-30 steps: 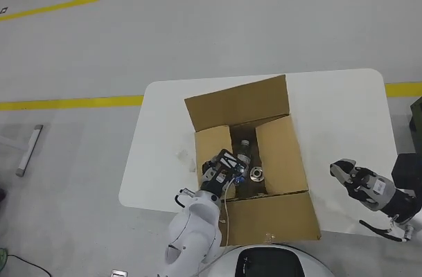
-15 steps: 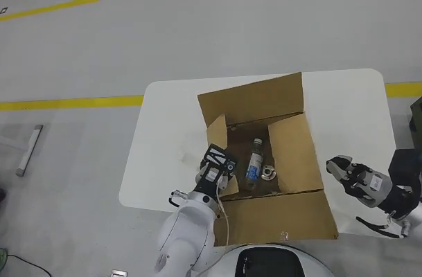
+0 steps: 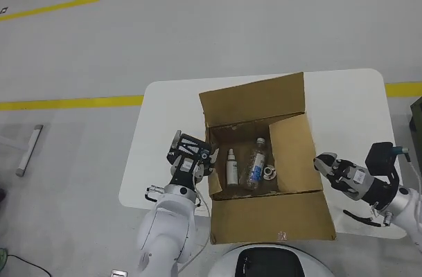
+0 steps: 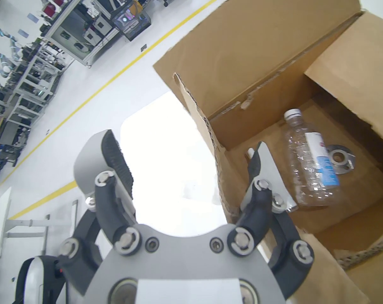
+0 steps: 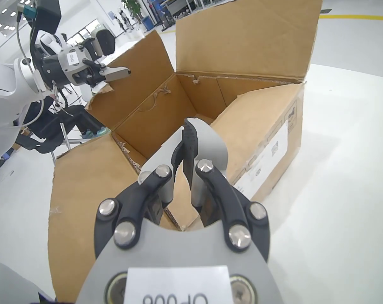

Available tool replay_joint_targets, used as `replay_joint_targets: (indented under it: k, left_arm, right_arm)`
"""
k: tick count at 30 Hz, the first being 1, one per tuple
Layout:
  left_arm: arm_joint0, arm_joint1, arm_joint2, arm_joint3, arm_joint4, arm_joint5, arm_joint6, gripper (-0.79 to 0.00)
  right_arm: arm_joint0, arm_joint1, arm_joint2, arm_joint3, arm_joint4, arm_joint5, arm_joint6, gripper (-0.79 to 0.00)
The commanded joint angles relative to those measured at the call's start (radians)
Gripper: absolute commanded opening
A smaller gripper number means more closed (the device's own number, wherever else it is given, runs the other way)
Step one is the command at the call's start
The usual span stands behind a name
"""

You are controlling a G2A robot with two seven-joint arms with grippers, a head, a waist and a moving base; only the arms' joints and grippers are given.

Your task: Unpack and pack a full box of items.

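Flap point(image 4: 218, 172) of box point(image 3: 266, 104) now swung upright, off the contents. Left gripper point(image 4: 183, 142) is spread astride its edge. White bottle point(image 3: 231, 168) and clear bottle point(image 3: 254, 164) lie exposed just inside it. Right gripper point(image 5: 186, 131) is pressed together, empty, just outside the box. Unpacking can likely begin.

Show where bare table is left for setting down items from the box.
Bare table lies left of the box, past the left gripper, and right of it, past the right gripper. Crowded: the box floor, with a white bottle, a clear bottle and a metal flange.
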Motion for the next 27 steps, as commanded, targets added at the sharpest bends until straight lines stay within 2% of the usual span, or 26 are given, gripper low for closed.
replay_joint_targets:
  k: [1, 6, 14, 27]
  left_arm:
    - [-0.005, 0.001, -0.022, 0.007, 0.009, -0.002, 0.002, 0.0]
    - [-0.018, 0.006, -0.07, 0.057, 0.065, -0.011, 0.015, 0.0]
    - [-0.019, 0.008, -0.104, 0.113, 0.1, 0.006, 0.035, 0.0]
    - [-0.02, 0.007, -0.111, 0.198, 0.142, 0.032, 0.063, 0.0]
  right_arm:
    - [0.003, 0.0, -0.004, 0.007, -0.002, 0.006, 0.001, -0.785]
    - [0.008, -0.001, -0.018, 0.023, -0.013, 0.024, -0.004, -0.785]
    - [0.006, -0.001, -0.033, 0.031, -0.015, 0.032, -0.013, -0.785]
    - [0.004, -0.002, -0.047, 0.036, 0.019, 0.032, -0.021, -0.785]
